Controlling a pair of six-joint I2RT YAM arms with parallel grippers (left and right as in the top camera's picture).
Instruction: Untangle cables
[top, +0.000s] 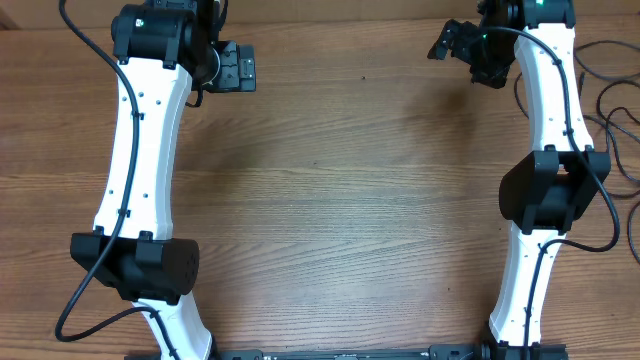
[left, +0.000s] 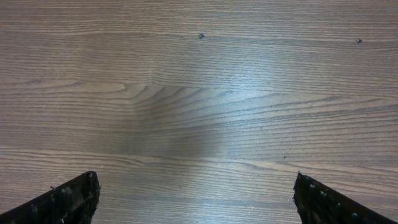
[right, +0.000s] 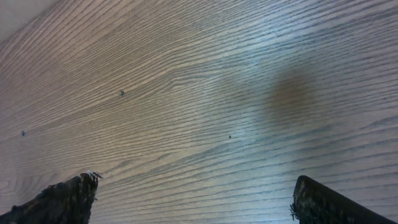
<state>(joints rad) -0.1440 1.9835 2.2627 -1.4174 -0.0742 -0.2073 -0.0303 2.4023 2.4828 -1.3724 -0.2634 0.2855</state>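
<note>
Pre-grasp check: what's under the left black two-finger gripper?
Only bare brown wood-grain tabletop and tiny dark specks below the open left gripper; spots beneath its fingers are hidden.

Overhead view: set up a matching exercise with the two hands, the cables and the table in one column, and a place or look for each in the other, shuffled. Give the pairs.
Things:
1. left hand
2. right hand
3. cables
4. table

Place or look:
A. loose black loops at the right edge of the view
B. top left, open, nothing held
C. brown wood grain
D. top right, open, nothing held

Pairs: 1-B, 2-D, 3-A, 4-C
</note>
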